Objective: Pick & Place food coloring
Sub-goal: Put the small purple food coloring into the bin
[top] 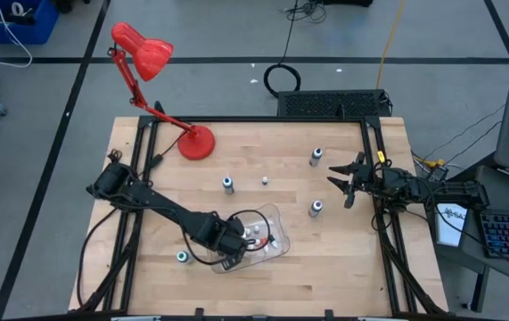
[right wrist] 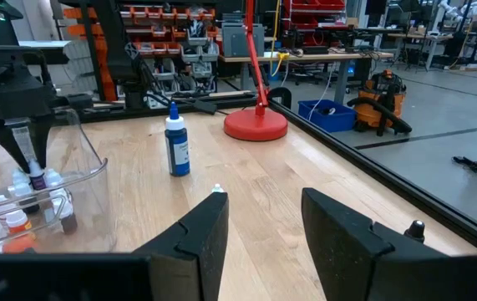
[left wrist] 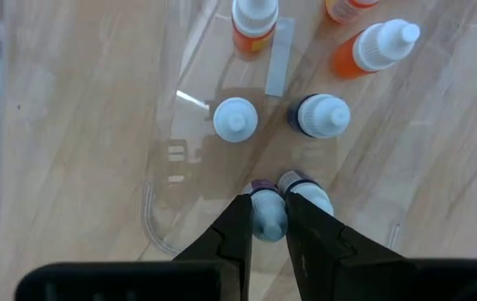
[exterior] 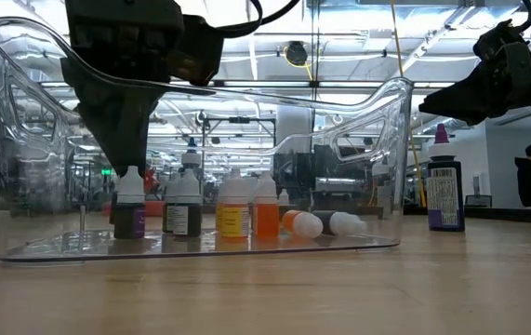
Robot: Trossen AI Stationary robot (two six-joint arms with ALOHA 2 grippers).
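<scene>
The left end effector reaches down into the clear rectangular plastic tray on the wooden table, its fingers clamped on a small white-capped, dark-bodied food coloring bottle standing among others. The right end effector hovers near the table's right edge, fingers apart and empty.

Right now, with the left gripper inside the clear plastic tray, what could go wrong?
1. The left gripper pinches a white-capped purple bottle with another white-capped bottle touching it; opening or lifting may tip that neighbour.
2. The fingers stand close to the clear plastic tray contents; sideways motion could topple upright bottles.
</scene>
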